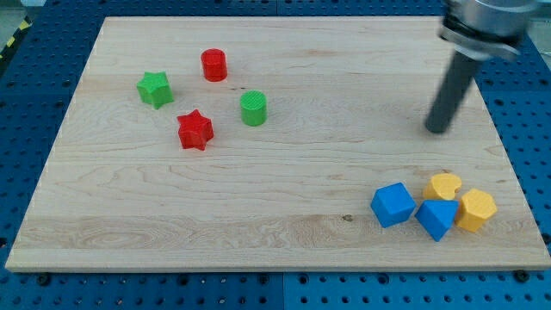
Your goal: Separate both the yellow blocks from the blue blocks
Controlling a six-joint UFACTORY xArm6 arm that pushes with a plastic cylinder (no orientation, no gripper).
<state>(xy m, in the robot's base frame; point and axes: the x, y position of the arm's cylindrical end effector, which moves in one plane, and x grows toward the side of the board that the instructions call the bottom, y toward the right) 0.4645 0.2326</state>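
Eight blocks lie on the wooden board (284, 172). My tip (437, 131) is blurred, its arm cut off at the frame's top right; it has no jaws. At lower right cluster a blue cube (393, 205), blue triangular block (437, 219), yellow heart (444, 186) and yellow block (476, 209), shape unclear. Upper left: green star (155, 89), red cylinder (214, 65), green cylinder (253, 108), red star (195, 130).

bright, even light; the rod (456, 82) is motion-blurred, the blocks sharp.

Rod (451, 90) blurred, top cut off; shapes perhaps unclear.
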